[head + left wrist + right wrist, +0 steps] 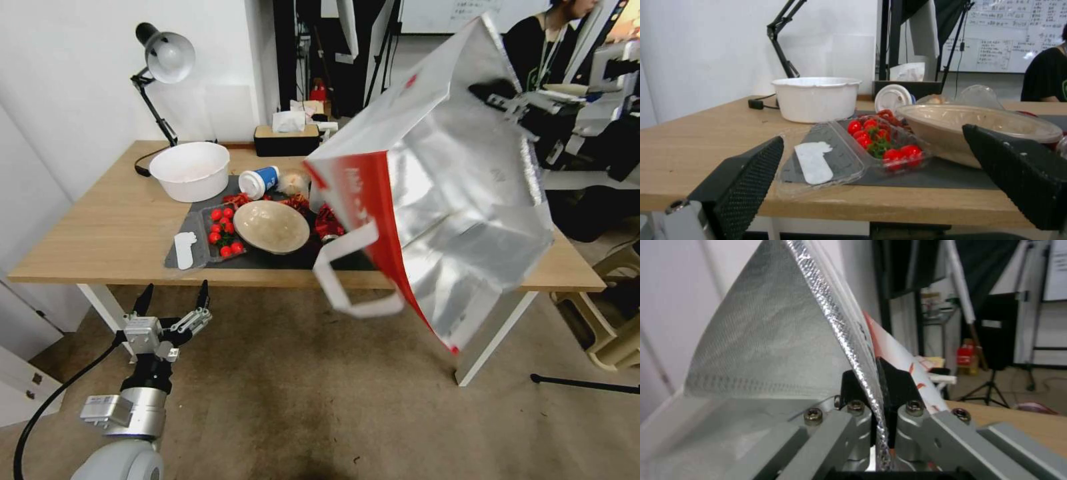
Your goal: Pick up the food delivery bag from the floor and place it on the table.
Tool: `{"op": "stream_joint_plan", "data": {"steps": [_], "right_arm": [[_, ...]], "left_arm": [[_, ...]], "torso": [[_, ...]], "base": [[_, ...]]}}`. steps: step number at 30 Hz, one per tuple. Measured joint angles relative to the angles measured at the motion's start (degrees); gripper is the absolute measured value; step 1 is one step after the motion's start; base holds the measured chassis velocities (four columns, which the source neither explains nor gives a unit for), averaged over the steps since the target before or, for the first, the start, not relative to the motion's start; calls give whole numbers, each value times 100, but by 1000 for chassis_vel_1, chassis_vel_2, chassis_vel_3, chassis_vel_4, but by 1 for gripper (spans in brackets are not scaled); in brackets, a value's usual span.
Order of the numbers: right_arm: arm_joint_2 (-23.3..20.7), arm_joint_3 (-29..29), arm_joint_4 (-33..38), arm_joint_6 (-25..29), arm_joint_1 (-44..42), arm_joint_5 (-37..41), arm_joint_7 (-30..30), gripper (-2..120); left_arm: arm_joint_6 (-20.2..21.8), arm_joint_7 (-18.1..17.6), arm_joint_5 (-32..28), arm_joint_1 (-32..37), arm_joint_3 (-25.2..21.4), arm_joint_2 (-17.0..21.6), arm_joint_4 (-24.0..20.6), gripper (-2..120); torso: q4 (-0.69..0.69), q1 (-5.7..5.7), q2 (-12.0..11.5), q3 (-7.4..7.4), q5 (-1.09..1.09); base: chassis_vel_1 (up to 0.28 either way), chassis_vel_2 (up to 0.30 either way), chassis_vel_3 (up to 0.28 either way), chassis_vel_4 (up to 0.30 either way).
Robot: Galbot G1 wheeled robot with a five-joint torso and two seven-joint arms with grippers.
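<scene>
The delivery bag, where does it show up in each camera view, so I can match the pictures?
Head view: the bag hangs right of centre above the table's right end, its top rim pinched by the right gripper.
Left wrist view: I can't find the bag here.
Right wrist view: the bag's foil rim runs up from between the shut jaws.
Shared landmark: the light-wood table, seen in all three.

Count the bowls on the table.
2. The white bowl stands near the lamp at the table's back left; the beige bowl sits on the dark mat beside the tomatoes. The bag may hide others.
</scene>
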Motion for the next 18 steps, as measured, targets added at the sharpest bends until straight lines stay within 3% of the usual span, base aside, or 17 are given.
{"op": "stream_joint_plan", "data": {"steps": [9,18], "right_arm": [[561,-267,-35,167,-144,-141,831,0],[974,-357,-124,228,-309,-308,1259,0]], "left_arm": [[1,13,48,31,5,-29,-21,100],[-9,27,85,19,38,-49,5,100]], "torso": [[0,-1,-1,-2,-2],[0,-2,-2,-2,-1]], "base": [[0,0,0,0],[0,0,0,0]]}}
